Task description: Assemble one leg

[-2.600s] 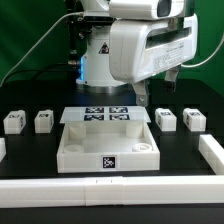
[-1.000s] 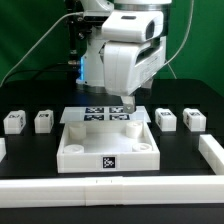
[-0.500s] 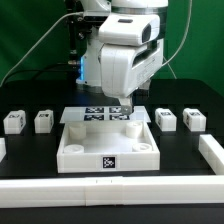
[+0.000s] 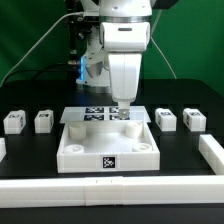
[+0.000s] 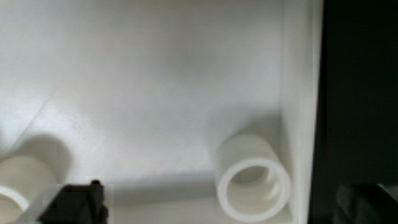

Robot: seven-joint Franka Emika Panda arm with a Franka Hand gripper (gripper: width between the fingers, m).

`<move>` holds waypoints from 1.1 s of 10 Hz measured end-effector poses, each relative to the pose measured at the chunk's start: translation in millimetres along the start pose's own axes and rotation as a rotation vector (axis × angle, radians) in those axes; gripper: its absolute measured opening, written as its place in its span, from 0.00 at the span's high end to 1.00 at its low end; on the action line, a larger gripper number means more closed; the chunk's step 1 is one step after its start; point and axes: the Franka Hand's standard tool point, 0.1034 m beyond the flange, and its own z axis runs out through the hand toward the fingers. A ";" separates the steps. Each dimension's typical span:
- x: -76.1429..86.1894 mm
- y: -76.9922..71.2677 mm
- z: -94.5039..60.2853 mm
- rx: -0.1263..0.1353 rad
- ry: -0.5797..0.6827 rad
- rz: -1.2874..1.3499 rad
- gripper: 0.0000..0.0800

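Leg (image 4: 166, 119): small white rectangular plastic block, tagged face | pincer (image 4: 122, 113): released, spread wide over smooth white tray (image 4: 80, 158)

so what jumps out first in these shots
The big white Panda arm dominates the centre, pointing straight down over the far side of the white square tray-like piece. Four small tagged legs sit in pairs beside it: two at the exterior view's left, two at its right.

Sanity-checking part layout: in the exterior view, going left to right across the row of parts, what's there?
first leg → second leg → tray piece → third leg → fourth leg
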 end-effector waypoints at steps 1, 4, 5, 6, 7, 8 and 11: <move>-2.9 -7.2 3.6 0.005 -0.001 0.001 0.19; -3.1 -5.6 3.8 0.005 -0.001 0.008 0.19; -3.1 -5.8 4.1 0.005 -0.001 0.007 0.19; -3.6 -7.9 6.4 0.001 -0.001 -0.049 0.19; -3.1 -15.3 11.1 0.005 0.000 -0.072 0.19; -4.1 -24.8 16.8 0.008 0.002 -0.077 0.19; -7.1 -38.2 35.8 0.035 0.011 -0.063 0.19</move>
